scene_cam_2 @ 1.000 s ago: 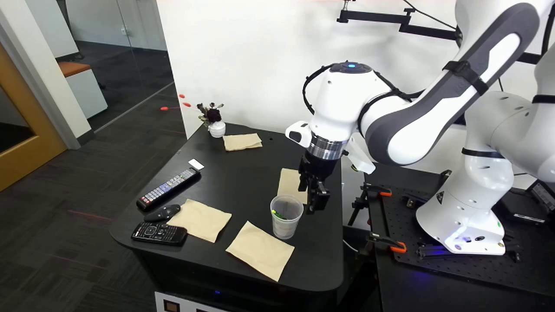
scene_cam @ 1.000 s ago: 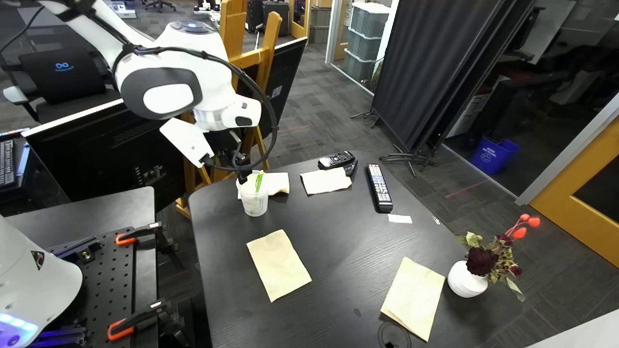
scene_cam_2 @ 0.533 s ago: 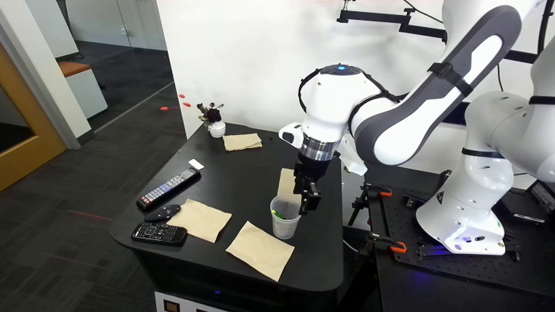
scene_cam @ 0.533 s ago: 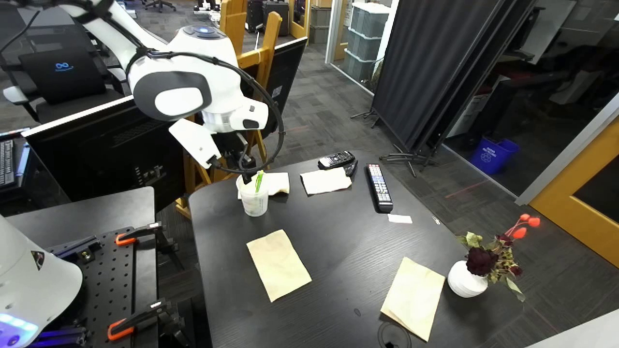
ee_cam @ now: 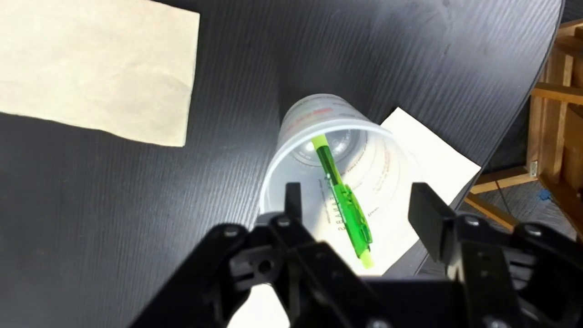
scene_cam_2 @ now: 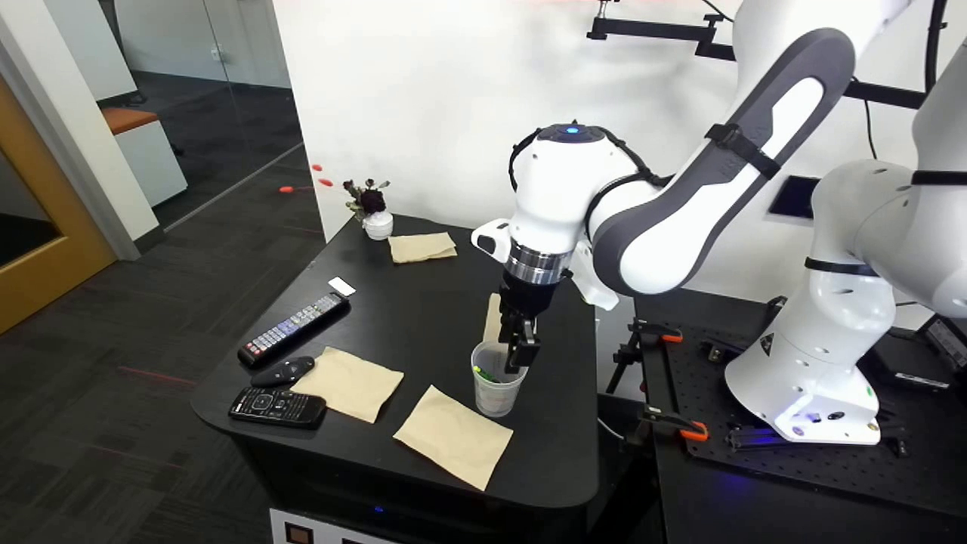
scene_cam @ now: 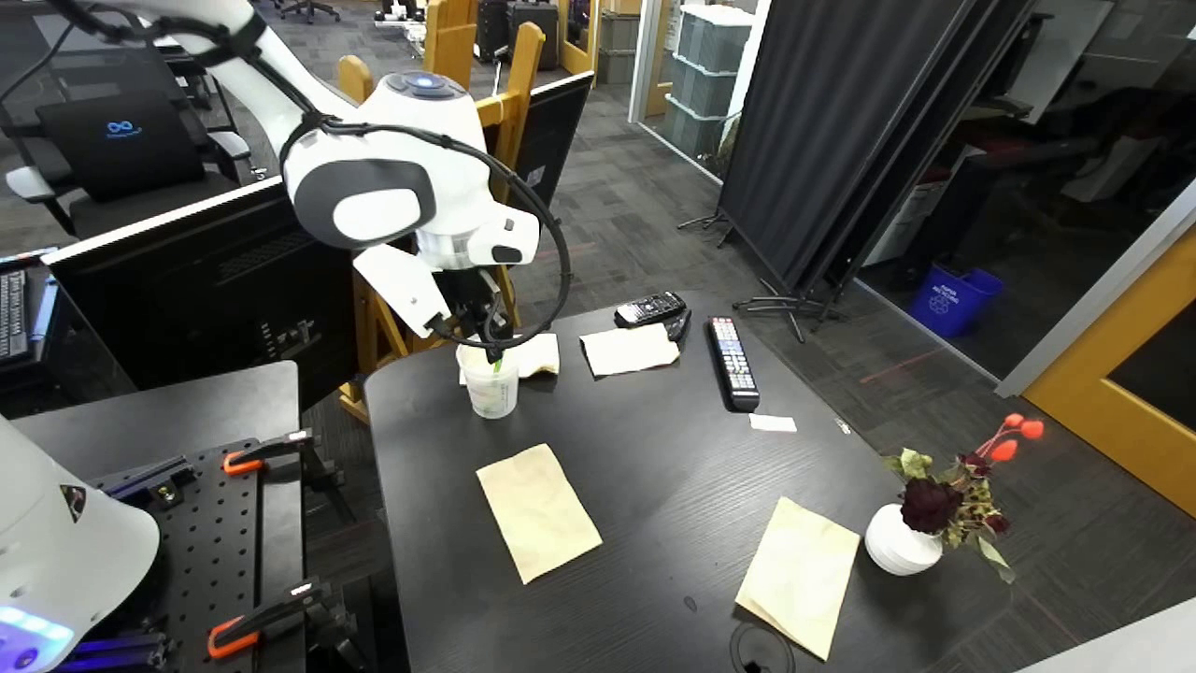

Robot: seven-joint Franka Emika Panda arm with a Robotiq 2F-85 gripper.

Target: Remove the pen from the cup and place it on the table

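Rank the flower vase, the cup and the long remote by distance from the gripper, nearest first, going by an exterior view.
1. Cup, its rim close to the gripper.
2. Long remote, to the picture's right.
3. Flower vase, farther right, toward the camera.

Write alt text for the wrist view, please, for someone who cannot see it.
A green pen leans in a translucent white cup on a dark table. An open black claw at the bottom frames the pen; a tan paper sheet lies upper left.

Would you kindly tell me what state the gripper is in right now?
Gripper: open, holding nothing; the pen leans ungripped in the cup.
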